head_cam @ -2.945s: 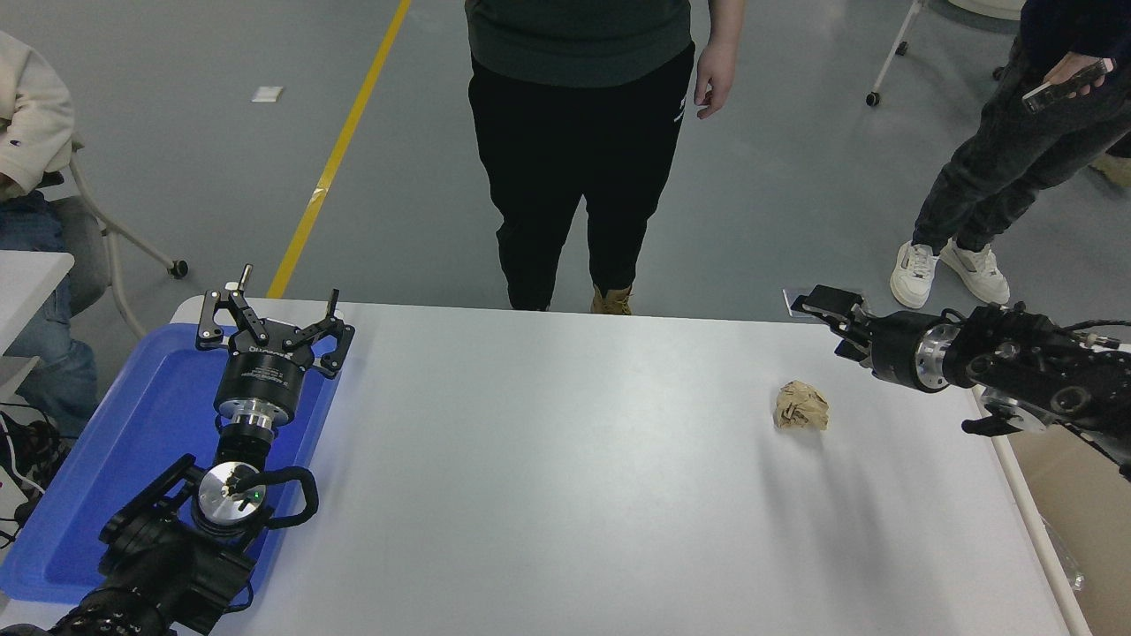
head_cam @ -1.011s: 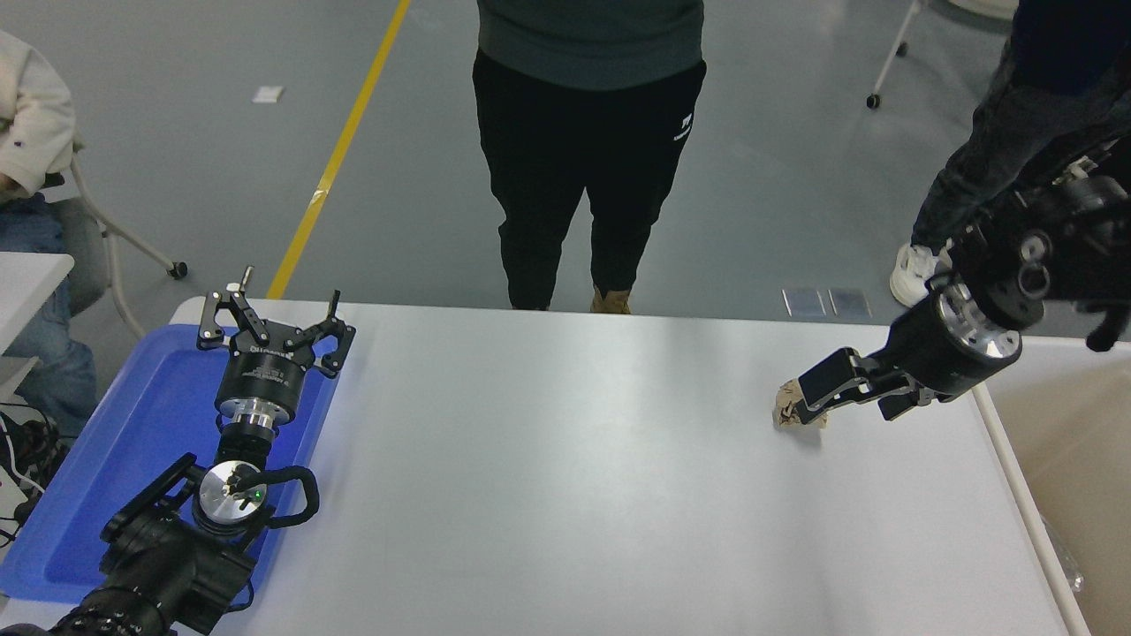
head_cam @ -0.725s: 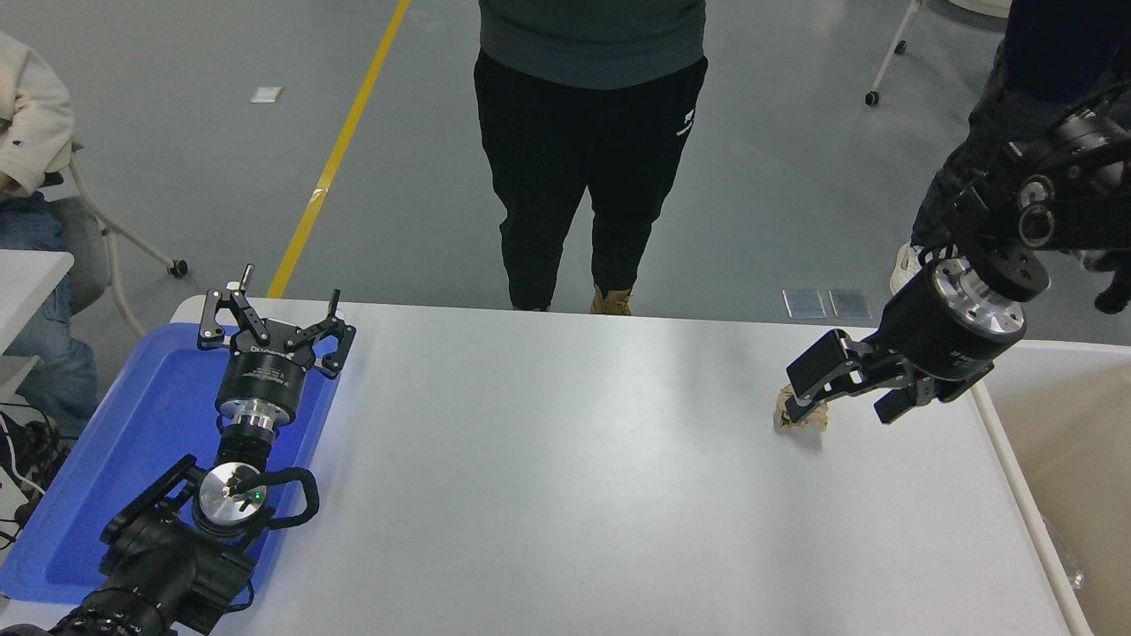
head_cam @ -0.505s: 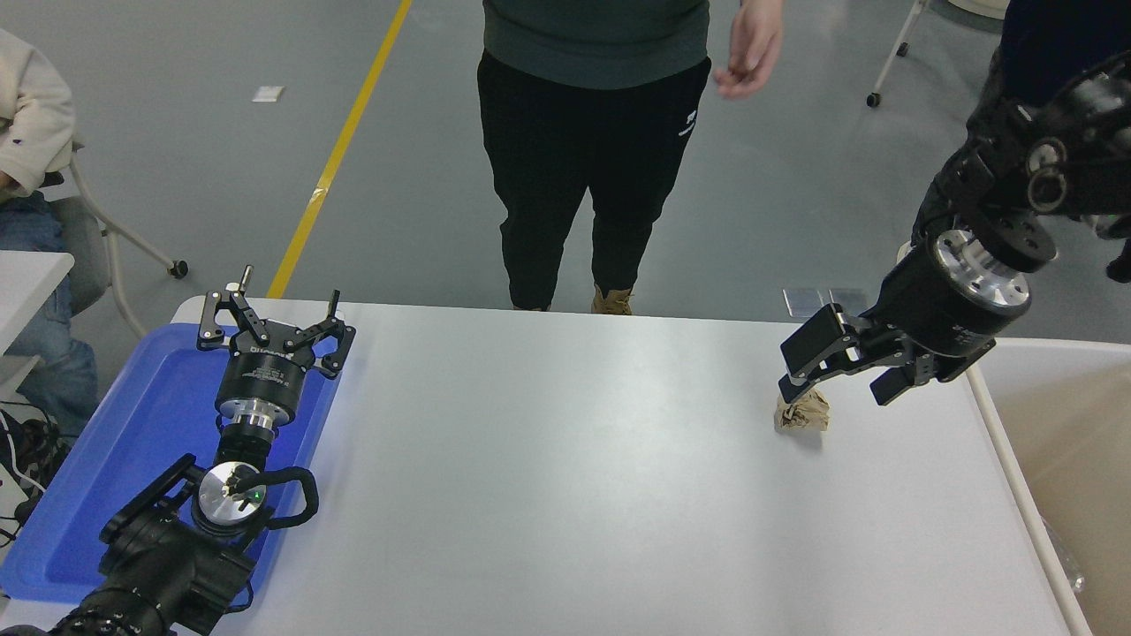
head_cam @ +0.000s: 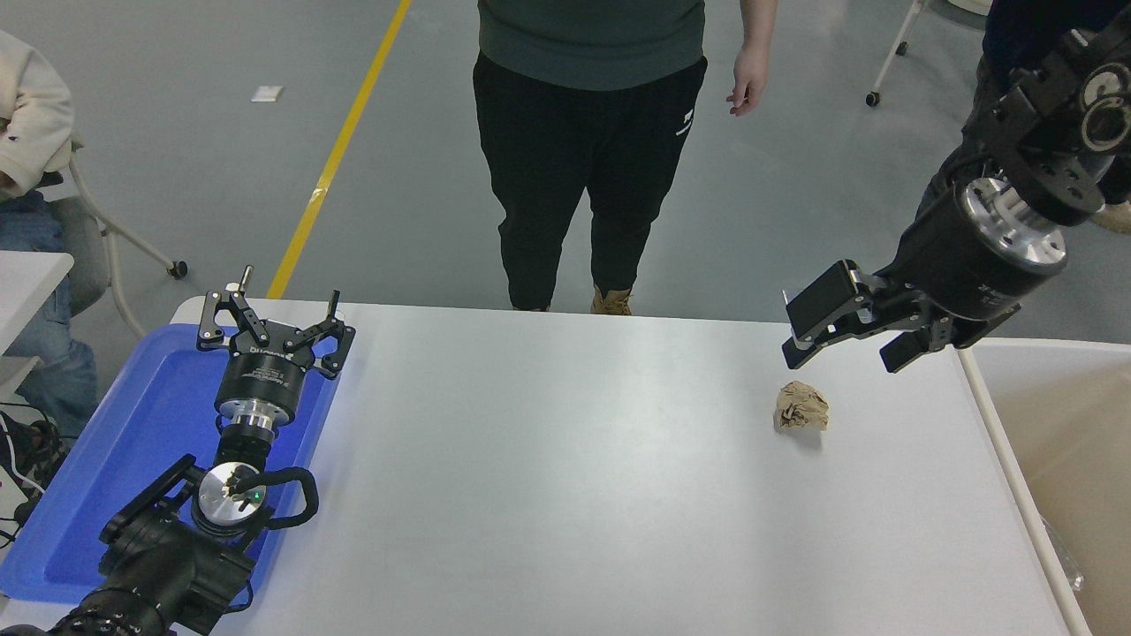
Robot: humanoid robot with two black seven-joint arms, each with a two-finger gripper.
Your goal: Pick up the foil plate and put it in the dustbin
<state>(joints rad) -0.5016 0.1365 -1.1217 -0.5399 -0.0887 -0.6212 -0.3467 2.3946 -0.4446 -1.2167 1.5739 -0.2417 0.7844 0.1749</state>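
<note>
Dustbin (head_cam: 1060,415) sits against the table's (head_cam: 565,495) right edge; foil plate not visible. Right gripper (head_cam: 839,329) hangs empty, jaws apart, above the paper ball (head_cam: 802,406) near that edge. Left gripper (head_cam: 274,327) spread wide over the blue tray (head_cam: 106,477), left edge.

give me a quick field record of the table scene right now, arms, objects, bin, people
table: white table
foil plate: not in view
paper ball: crumpled brown paper ball, lying alone on the table's right side
right end effector: right end effector raised above the paper ball, open, holding nothing
left end effector: left end effector parked over the blue tray, open
dustbin: dustbin at the table's right edge
person: person standing at the far side
</note>
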